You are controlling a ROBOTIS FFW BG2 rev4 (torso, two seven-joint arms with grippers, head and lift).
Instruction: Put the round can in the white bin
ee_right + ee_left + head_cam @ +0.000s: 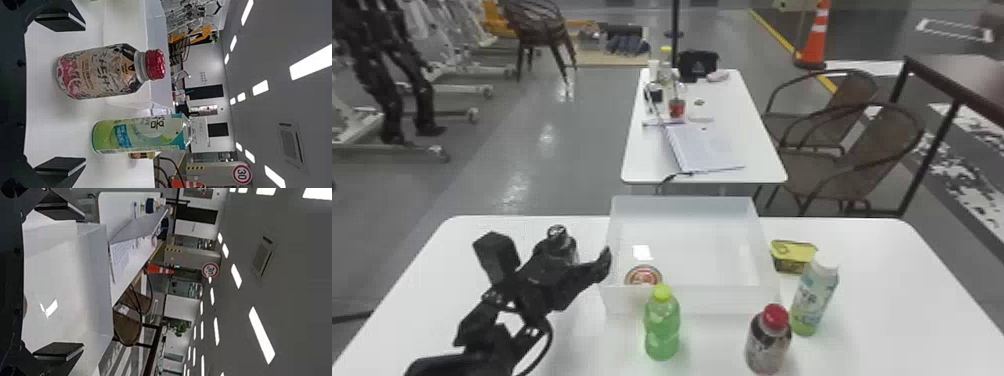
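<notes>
The round can (643,276) seems inside the bin (714,301).

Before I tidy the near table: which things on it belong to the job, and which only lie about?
For the job:
round red-and-white can, in the bin
white rectangular plastic bin

Just lying about:
green plastic bottle, yellow cap
patterned dark bottle, red cap
slim green-and-white bottle
yellow rectangular tin

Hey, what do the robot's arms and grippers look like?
The left arm is black, with angular segments, a boxy block and a thin black cable looping out. The left gripper and right gripper match: each has two flat black, wedge-like fingers with a paler grey edge.
</notes>
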